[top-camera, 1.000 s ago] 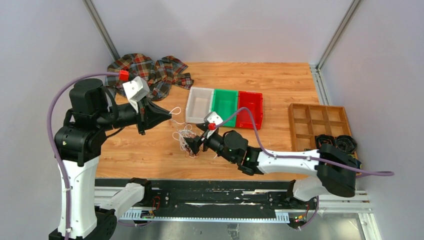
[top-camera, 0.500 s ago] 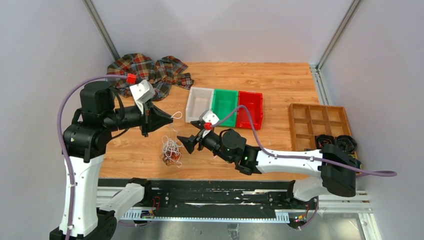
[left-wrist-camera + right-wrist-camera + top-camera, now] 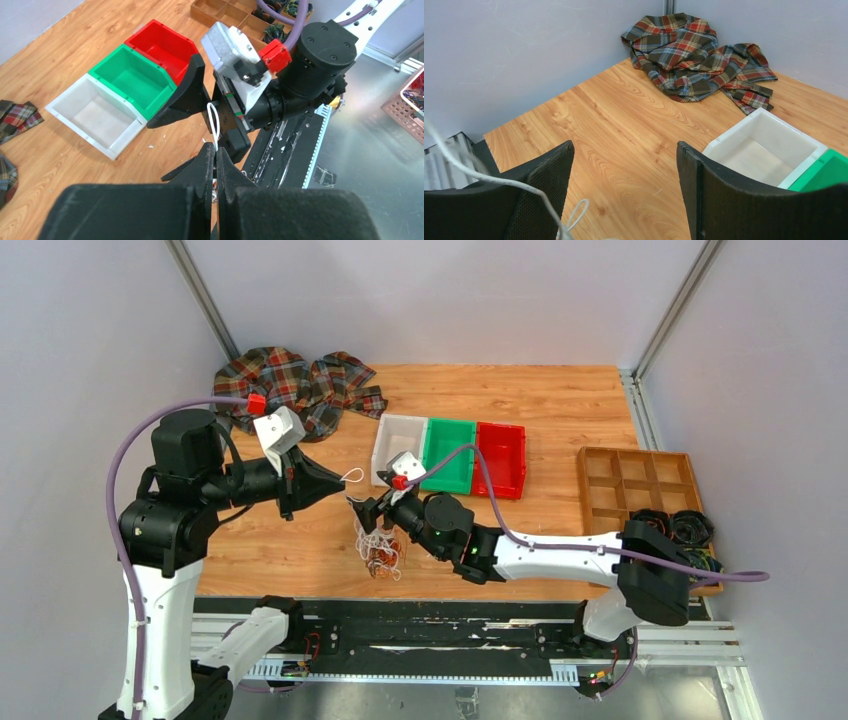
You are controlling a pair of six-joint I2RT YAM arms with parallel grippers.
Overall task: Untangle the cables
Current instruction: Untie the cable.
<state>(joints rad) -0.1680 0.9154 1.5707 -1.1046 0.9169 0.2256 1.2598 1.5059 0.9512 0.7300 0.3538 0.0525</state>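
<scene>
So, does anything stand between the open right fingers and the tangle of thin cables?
Nothing visible does. The right gripper stands open close to the tangle of thin white and orange-brown cables. Only a white strand of that tangle crosses in front of one finger.

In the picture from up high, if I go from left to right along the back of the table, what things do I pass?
plaid cloth → white bin → green bin → red bin → wooden tray

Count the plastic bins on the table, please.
3, in a row: white bin left, green bin middle, red bin right. None seems hidden.
</scene>
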